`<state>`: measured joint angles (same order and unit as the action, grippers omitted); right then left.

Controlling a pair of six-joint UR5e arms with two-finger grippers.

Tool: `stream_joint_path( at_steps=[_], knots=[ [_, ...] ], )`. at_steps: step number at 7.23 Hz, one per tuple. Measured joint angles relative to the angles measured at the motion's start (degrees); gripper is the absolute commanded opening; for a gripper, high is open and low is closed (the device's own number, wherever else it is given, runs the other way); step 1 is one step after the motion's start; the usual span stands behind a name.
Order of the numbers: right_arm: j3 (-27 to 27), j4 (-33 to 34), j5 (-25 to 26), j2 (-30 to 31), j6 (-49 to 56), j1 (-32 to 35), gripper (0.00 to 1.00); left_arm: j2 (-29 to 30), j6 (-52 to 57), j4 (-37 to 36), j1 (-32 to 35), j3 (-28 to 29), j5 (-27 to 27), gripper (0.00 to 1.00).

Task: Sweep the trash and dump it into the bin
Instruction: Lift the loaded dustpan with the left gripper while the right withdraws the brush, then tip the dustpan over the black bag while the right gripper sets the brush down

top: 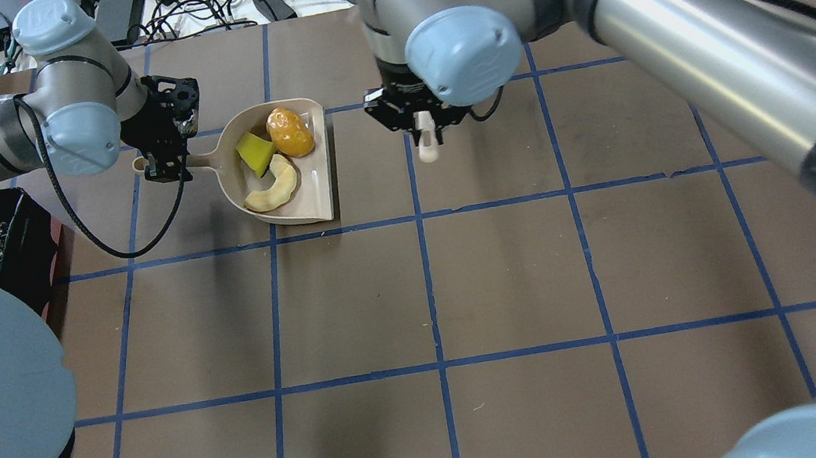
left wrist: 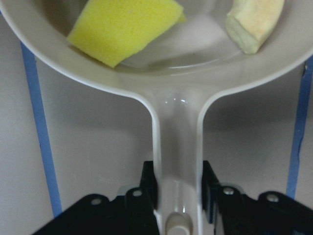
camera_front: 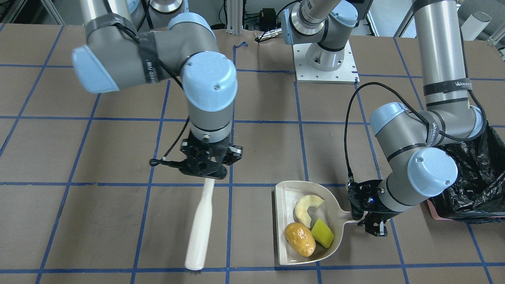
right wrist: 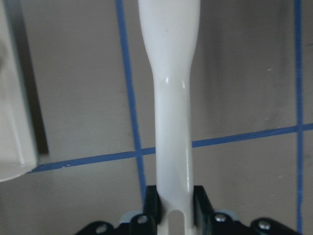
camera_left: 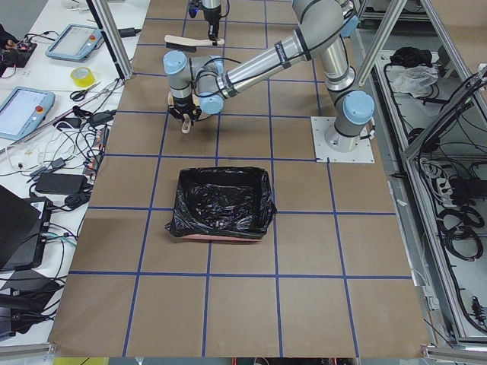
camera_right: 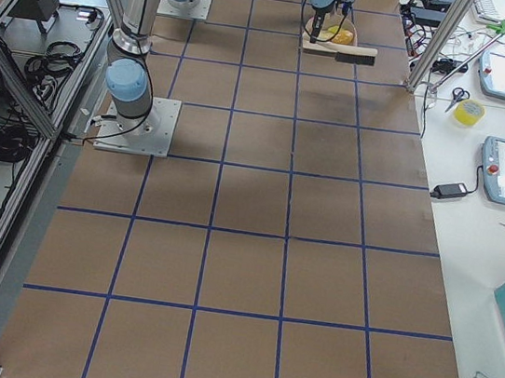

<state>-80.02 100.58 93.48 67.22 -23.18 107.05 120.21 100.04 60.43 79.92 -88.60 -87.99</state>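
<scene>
The beige dustpan [camera_front: 286, 197] lies flat on the table. It holds the cream half-ring [camera_front: 307, 209], the golden-brown lump [camera_front: 300, 239] and the yellow wedge [camera_front: 322, 232]. My left gripper [camera_front: 365, 215] is shut on the dustpan's handle [left wrist: 178, 161]. My right gripper [camera_front: 207, 159] is shut on the white handle of a brush [camera_front: 200, 228], a short way beside the pan's open edge. The bin [camera_front: 473, 177], lined with a black bag, stands behind my left arm's elbow; it also shows in the exterior left view [camera_left: 222, 204].
The left arm's white base plate [camera_front: 325, 63] is bolted at the table's back. Cables lie along the back edge [top: 205, 3]. A side bench carries tablets and a tape roll [camera_right: 468, 111]. Blue tape lines grid the brown table.
</scene>
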Motion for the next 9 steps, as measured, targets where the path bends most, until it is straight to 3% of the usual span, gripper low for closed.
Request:
stream_joint_path(
  at_steps=[2,4,6,9],
  knots=[
    [-7.44,1.49,2.46,5.64,11.39,-8.34,0.0,-1.21,-0.28,2.44,-3.3,-0.12,10.21,0.0],
    [-12.72,4.9,3.01,8.52,22.23,-17.56,0.0,-2.94,-0.14,9.83,-8.68,0.35,19.26,0.0],
    [-16.56,10.07,2.76,9.39,34.46,-26.26,0.0,-5.44,0.28,14.54,-11.25,0.58,20.78,0.0],
    [-24.78,22.21,1.31,9.11,45.96,-35.48,0.0,-8.64,3.76,18.34,-16.26,0.96,17.06,0.0]
  ],
)
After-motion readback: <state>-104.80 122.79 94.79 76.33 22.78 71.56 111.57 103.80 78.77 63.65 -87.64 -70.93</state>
